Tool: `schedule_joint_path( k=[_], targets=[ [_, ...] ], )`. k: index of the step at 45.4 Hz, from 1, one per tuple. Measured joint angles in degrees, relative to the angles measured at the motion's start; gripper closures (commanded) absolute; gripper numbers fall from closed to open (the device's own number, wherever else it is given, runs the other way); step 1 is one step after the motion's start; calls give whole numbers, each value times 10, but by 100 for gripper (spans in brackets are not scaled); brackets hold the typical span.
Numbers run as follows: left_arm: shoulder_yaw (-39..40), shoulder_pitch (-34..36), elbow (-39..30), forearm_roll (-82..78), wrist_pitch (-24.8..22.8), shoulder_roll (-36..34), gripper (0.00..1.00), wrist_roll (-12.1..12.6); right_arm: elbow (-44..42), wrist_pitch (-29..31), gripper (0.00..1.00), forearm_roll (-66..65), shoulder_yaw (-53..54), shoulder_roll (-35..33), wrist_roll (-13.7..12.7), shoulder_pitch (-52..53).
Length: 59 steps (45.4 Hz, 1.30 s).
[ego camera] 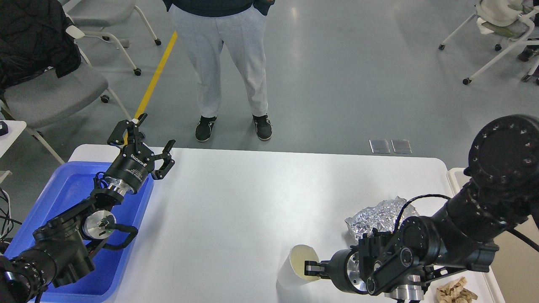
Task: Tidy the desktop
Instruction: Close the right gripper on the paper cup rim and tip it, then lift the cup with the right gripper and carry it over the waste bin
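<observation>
Desktop (236, 210): white, large.
Left gripper (145, 139): fingers spread, nothing held, above blue tray (63, 189).
Right gripper (310, 267): clamped on paper cup (294, 266) rim, near right.

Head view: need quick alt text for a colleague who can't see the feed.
The right pincer grips the rim of a white paper cup on the white desktop, beside crumpled foil. The left pincer hangs open above a blue tray; a person stands beyond.

A person in grey trousers (222, 63) stands beyond the blue tray (63, 193), with grey chairs (50, 90) to their left.
</observation>
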State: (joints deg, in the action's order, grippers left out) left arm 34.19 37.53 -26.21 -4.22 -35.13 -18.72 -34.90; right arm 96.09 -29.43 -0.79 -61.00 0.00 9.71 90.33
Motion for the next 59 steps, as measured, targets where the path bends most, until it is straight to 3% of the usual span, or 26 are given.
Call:
schedule_joint_path(
  k=[16, 31, 40, 47, 59],
  targets=[
    [0, 0, 0, 0, 0, 0, 0, 0, 32, 25, 100, 1, -4, 0, 37, 74],
    [0, 0, 0, 0, 0, 0, 0, 0, 38, 133, 100, -2, -7, -45, 49, 189],
    [0, 0, 0, 0, 0, 0, 0, 0, 38, 220, 100, -4, -12, -124, 51, 282],
    [0, 0, 0, 0, 0, 0, 0, 0, 26, 252, 100, -8, -33, -183, 51, 320],
    [0, 0, 0, 0, 0, 0, 0, 0, -34, 299, 100, -27, -59, -361, 51, 313]
  ],
)
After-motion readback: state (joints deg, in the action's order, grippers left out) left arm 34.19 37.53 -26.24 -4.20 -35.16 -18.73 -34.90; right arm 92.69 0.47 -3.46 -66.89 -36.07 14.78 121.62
